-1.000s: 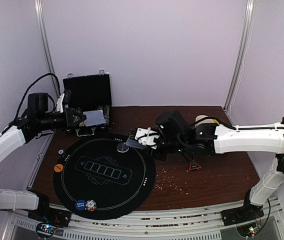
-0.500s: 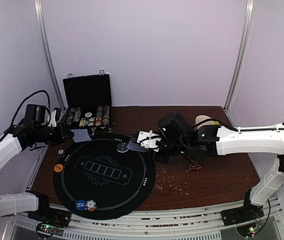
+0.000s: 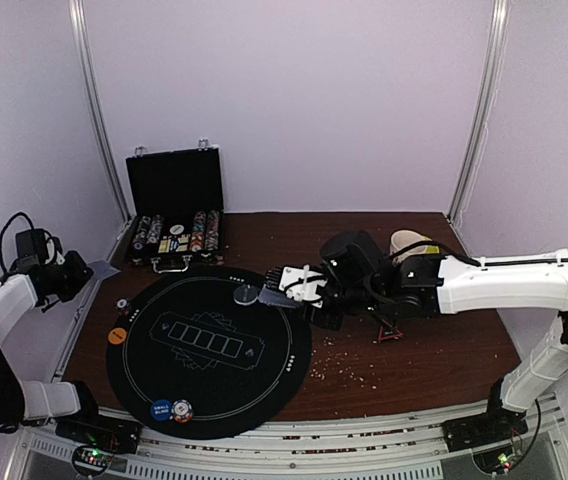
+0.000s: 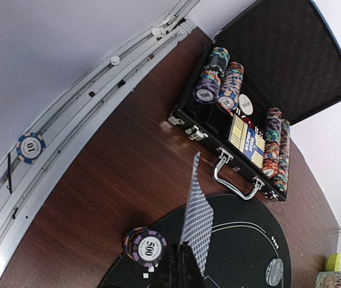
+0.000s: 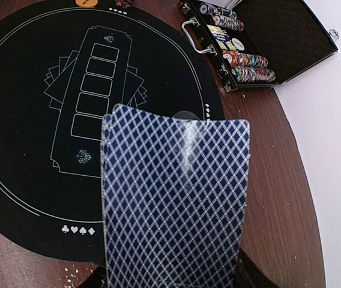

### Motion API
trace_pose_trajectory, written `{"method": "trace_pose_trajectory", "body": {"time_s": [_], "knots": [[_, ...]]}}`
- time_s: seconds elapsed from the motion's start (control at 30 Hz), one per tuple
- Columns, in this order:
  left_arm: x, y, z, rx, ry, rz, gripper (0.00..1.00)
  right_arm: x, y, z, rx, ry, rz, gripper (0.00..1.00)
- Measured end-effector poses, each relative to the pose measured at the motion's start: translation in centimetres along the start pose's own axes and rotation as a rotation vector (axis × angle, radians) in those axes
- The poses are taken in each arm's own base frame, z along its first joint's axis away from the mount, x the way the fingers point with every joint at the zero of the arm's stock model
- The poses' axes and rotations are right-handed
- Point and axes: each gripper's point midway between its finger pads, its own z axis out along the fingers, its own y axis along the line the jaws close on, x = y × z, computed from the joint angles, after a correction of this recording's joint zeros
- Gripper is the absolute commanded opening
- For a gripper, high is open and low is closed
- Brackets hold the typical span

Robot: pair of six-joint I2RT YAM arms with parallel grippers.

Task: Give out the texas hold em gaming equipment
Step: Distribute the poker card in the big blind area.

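My left gripper (image 4: 179, 264) pinches one blue-checked paper card (image 4: 197, 216); the round black mat (image 3: 264, 370) lies to its right. My right gripper (image 3: 286, 283) clamps a single blue-backed card.

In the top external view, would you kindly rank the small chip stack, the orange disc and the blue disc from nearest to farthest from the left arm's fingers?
1. small chip stack, beside the left edge of the mat, closest to the left fingers.
2. orange disc, at the mat's left rim, nearer the arm bases.
3. blue disc, at the mat's near edge.
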Motion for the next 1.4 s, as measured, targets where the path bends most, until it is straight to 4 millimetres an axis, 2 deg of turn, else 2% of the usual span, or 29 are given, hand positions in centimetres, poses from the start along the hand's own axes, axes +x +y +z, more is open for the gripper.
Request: {"method": "trace_pose_trajectory", "body": {"time_s": [0.13, 0.3, 0.53, 0.77, 0.93, 1.13, 1.23, 1.4], "knots": [[0.2, 1.8, 0.9, -0.022, -0.02, -0.054, 0.0, -0.1, -0.1, -0.1, 0.002, -0.004, 0.001, 0.49], [-0.3, 5.0, 1.9, -0.072, -0.063, -0.116, 0.0, -0.3, -0.3, -0.5, 0.008, -0.013, 0.004, 0.49], [-0.6, 5.7, 3.7, -0.046, -0.08, -0.111, 0.0, -0.4, -0.4, -0.7, 0.011, -0.018, 0.005, 0.49], [2.8, 8.2, 5.6, -0.091, 0.013, -0.161, 0.0, -0.4, -0.4, -0.7, 0.011, -0.018, 0.006, 0.49], [4.2, 9.3, 6.4, -0.121, 0.061, -0.184, 0.0, -0.4, -0.4, -0.7, 0.011, -0.018, 0.006, 0.49], [4.8, 10.1, 6.4, -0.16, 0.079, -0.194, 0.0, -0.4, -0.4, -0.7, 0.011, -0.018, 0.006, 0.49], [5.2, 10.5, 6.4, -0.178, 0.089, -0.195, 0.12, -0.5, -0.5, -0.8, 0.012, -0.02, 0.006, 0.49], [6.1, 11.1, 6.5, -0.206, 0.125, -0.201, 0.27, -0.6, -0.6, -1.0, 0.014, -0.025, 0.007, 0.49]]}}
